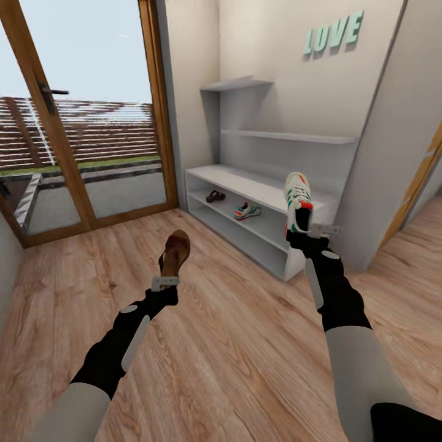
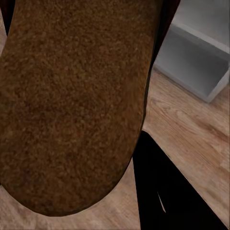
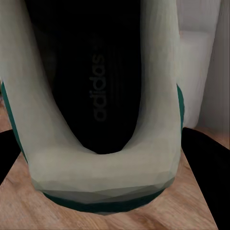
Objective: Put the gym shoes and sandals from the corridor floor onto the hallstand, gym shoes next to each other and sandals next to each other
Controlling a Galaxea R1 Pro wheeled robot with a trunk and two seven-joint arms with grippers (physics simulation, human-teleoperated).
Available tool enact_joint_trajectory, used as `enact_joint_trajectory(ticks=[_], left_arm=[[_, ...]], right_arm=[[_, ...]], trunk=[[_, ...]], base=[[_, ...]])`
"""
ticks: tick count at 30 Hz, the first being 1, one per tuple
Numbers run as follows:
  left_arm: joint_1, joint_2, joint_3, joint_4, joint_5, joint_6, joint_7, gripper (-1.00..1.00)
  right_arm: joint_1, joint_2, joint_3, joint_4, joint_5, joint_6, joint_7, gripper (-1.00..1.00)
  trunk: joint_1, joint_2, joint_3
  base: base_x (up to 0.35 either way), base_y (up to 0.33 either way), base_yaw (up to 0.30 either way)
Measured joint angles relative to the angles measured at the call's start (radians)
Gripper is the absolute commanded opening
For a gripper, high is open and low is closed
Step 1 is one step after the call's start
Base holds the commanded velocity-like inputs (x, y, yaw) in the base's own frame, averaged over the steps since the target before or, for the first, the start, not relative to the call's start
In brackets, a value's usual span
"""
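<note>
The left gripper (image 1: 164, 283) is clamped on 1 brown sandal (image 1: 175, 252), held above the corridor floor (image 1: 233, 344); the right gripper (image 1: 316, 230) grips 1 gym shoe (image 1: 298, 199) upright before the hallstand (image 1: 245, 184); its lower tier holds the other sandal (image 1: 215, 196) and gym shoe (image 1: 247, 212), apart.

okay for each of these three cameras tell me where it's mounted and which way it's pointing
Head view: on the robot's head, facing forward and down at the hallstand; both arms show, left gripper holding a sandal, right gripper a gym shoe.
Left wrist view: on the left arm, looking along the sandal's sole.
Right wrist view: on the right arm, looking into the gym shoe.
Shared: each wrist view's shoe also appears in the head view.
</note>
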Motion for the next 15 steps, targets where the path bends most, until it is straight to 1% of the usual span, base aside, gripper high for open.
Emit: enact_joint_trajectory(ticks=[10, 15], left_arm=[[0.000, 0.000, 0.000, 0.000, -0.001, 0.000, 0.000, -1.00], [0.000, 0.000, 0.000, 0.000, 0.000, 0.000, 0.000, -1.00]], right_arm=[[0.000, 0.000, 0.000, 0.000, 0.000, 0.000, 0.000, -1.00], [0.000, 0.000, 0.000, 0.000, 0.000, 0.000, 0.000, -1.00]], trunk=[[0.000, 0.000, 0.011], [0.000, 0.000, 0.016]], base=[[0.265, 0.211, 0.231], [0.280, 0.176, 0.231]])
